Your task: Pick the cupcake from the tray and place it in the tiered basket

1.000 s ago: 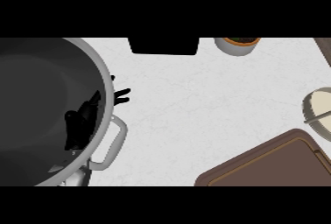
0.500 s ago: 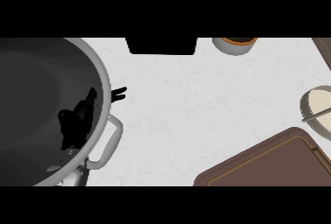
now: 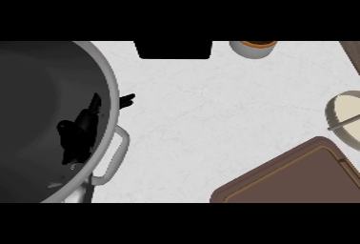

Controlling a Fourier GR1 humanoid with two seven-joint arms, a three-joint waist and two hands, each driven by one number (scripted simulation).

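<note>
Our left hand [image 3: 81, 126] shows as a black shape over the rim of a big grey pot [image 3: 42, 86] at the view's left, fingertips poking past the rim above the pot's handle [image 3: 116, 152]; we cannot tell whether its fingers are spread or curled. A brown tray [image 3: 295, 178] sits at lower right, a pale basket [image 3: 345, 114] at the right edge. A potted plant stands at the top edge on the white tabletop [image 3: 211, 105].
</note>
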